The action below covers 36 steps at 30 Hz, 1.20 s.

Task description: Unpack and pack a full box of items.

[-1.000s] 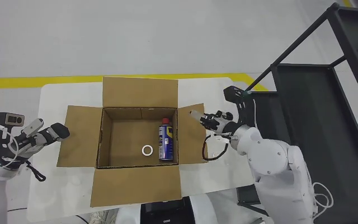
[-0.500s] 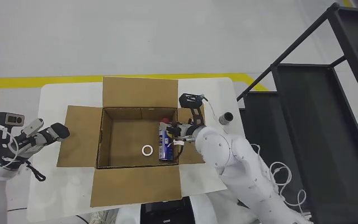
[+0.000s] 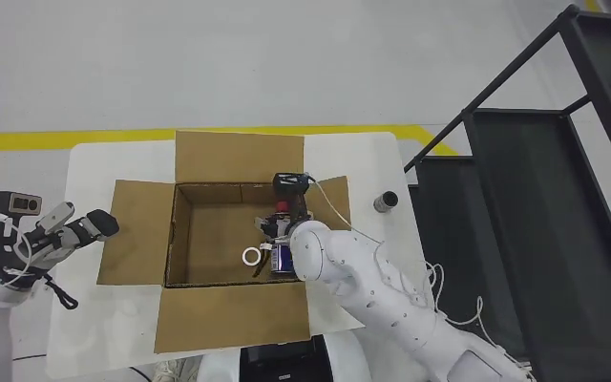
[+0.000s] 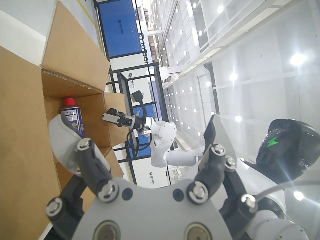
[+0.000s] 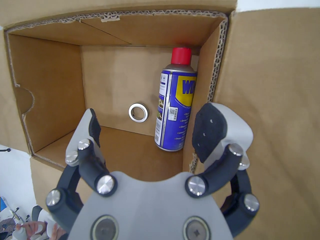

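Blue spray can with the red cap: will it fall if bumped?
The blue metal spray can with the red cap lies on its side, so it can't tip over. Being round, it would probably roll. The cardboard box wall beside it might catch it.

Spray can [image 3: 283, 206] mostly hidden under right arm [image 3: 336, 264], top view.

Top looks down; right wrist peers closely into the box [image 3: 239, 158], left wrist from farther off

Right arm [image 3: 382, 286]: glossy white rounded shells, white cable loops. Left gripper [image 4: 135, 123], right gripper [image 5: 151, 116]: grey plate, black linkages, silver screws, black-padded jaws.
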Tool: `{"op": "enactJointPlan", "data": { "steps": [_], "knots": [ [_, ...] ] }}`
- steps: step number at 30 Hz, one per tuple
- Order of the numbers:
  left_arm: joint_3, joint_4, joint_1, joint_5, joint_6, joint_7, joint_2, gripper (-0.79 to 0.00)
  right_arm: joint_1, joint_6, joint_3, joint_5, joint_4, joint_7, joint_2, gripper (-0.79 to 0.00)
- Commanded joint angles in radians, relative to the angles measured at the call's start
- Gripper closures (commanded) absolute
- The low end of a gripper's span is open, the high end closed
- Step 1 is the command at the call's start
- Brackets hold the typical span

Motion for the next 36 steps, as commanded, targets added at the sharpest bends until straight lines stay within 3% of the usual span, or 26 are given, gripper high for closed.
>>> {"op": "enactJointPlan", "data": {
  "steps": [1, 8, 36],
  "knots": [
    [0.0, 0.0, 0.0, 0.0, 0.0, 0.0, 0.0, -0.785, 0.014, 0.005, -0.02, 0.006, 0.017, -0.005, -0.01, -0.785],
    [0.0, 0.0, 0.0, 0.0, 0.0, 0.0, 0.0, -0.785, 0.019, 0.021, -0.057, -0.046, -0.001, -0.02, -0.03, -0.785],
    [0.0, 0.0, 0.0, 0.0, 0.0, 0.0, 0.0, -0.785, 0.141, 0.178, -0.134, 0.083, 0.407, -0.178, -0.163, -0.785]
  ]
}}
